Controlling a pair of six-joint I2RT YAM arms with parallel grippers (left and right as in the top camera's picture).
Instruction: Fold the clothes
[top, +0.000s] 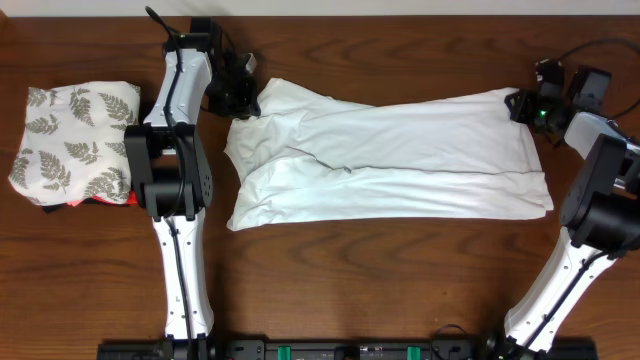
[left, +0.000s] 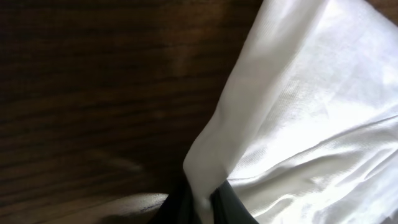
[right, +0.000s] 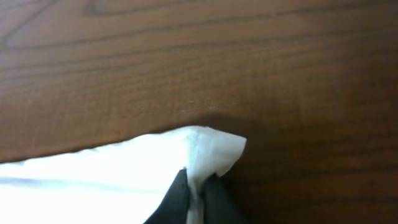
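One white T-shirt (top: 400, 160) lies folded lengthwise across the middle of the brown surface (top: 400, 290), its long side running from 9 to 3 o'clock. Well apart at 9 o'clock sits a folded fern-patterned cloth (top: 70, 140). Farther back, the left pincer (top: 245, 100) is clamped on the shirt's corner at 10 o'clock, and the right pincer (top: 522, 105) is clamped on its corner at 2 o'clock.
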